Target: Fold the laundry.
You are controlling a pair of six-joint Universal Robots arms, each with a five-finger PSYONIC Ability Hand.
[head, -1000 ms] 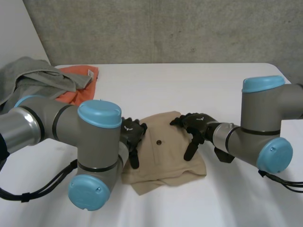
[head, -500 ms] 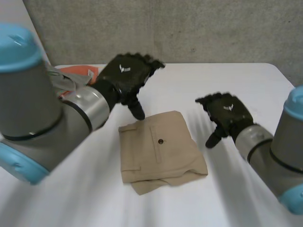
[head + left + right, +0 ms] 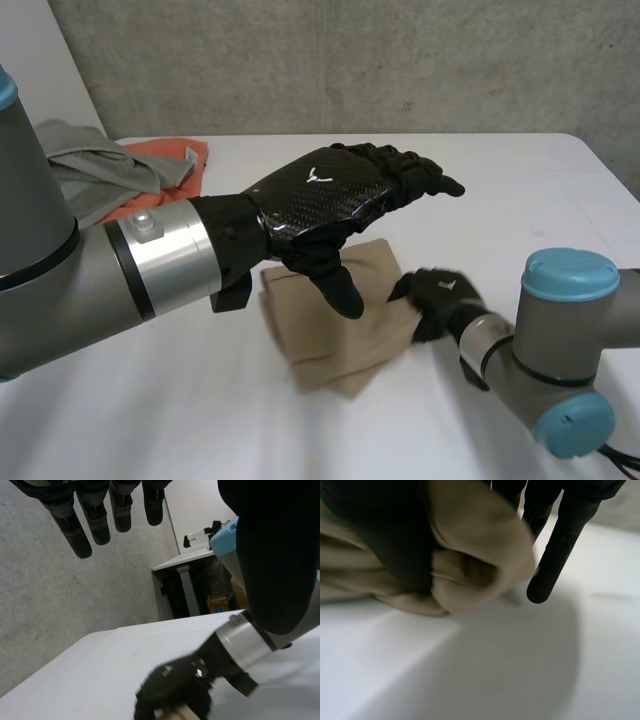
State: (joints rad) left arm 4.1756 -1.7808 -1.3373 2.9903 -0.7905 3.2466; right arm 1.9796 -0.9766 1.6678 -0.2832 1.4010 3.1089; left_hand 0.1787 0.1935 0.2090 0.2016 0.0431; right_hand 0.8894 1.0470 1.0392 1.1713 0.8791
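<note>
Here's the white table [image 3: 520, 190], wide and bright, carrying everything in play. The left arm [image 3: 100, 270] sweeps in big across the near side, grey with a silver band at the wrist. Over on the other side the right arm [image 3: 550, 340] sits low by the table's near edge, blue cap up top.

Middle of the table, towards the front, lies the tan garment [image 3: 330, 345], folded into a rough block and flat on the surface. Far back at the table's left corner there's a grey garment [image 3: 85, 165] in a loose heap, and it's draped partly over an orange cloth [image 3: 170, 150] just beside it. Both are well apart from the tan one.

Now the hands. The left hand [image 3: 320, 195] hangs in the air above the tan garment, clear of it, palm down. Its fingers [image 3: 95, 522] are straight and spread and its thumb points downward, so it's released and carrying nothing.

The right hand [image 3: 440, 300] is down on the table at the garment's right edge, and it's got a grip. From its own wrist camera, the tan cloth [image 3: 475, 530] is bunched up between the thumb [image 3: 395, 535] and the fingers, with one finger [image 3: 560, 545] stretched out straight past the fold. The left wrist camera catches that right hand [image 3: 172, 690] too, curled over a sliver of tan at its fingertips
</note>
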